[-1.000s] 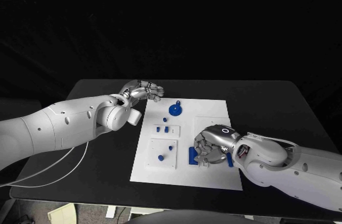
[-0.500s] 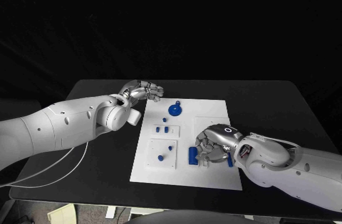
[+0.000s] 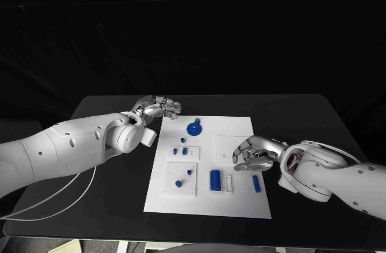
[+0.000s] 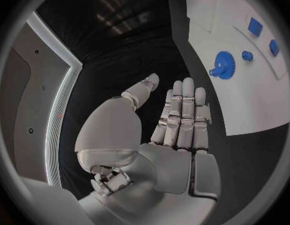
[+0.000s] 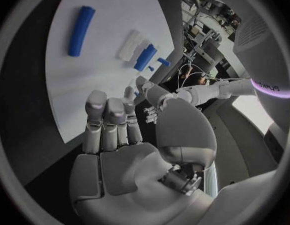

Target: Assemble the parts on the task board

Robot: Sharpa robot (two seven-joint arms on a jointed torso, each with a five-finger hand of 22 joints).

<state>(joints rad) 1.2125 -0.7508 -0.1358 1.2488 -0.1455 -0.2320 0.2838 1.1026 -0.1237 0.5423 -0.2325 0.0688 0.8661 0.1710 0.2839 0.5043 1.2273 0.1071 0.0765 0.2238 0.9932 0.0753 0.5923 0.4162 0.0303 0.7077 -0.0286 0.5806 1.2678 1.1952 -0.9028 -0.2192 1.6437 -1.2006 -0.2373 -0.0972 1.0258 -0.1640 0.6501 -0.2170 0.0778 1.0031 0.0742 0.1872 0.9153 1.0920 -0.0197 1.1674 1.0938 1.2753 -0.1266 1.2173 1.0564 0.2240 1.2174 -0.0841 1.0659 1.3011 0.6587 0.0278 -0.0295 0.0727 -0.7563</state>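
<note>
The white task board (image 3: 241, 200) lies in the middle of the black table. On it are a blue gear (image 3: 194, 128), three small blue pieces (image 3: 184, 151) in a triangle, two blue pegs (image 3: 178, 183) on a raised plate, a blue block (image 3: 216, 180), a white piece (image 3: 228, 184) and a blue rod (image 3: 256, 184). My right hand (image 3: 256, 152) hovers over the board's right side, beyond the rod, holding nothing, fingers loosely bent. My left hand (image 3: 158, 106) is at the board's far left corner, empty. The left wrist view shows its fingers (image 4: 181, 120) straight, with the gear (image 4: 222, 65) ahead. The right wrist view shows the rod (image 5: 80, 30) and block (image 5: 145, 57).
The black table (image 3: 305, 116) has free room to the right of the board and behind it. A white cable (image 3: 56, 194) hangs from my left arm over the table's left side. The table's front edge runs close below the board.
My right hand has moved off the block and rod and drawn back toward the board's right edge, uncovering them. The whole picture has shifted slightly. The left hand stays put.
</note>
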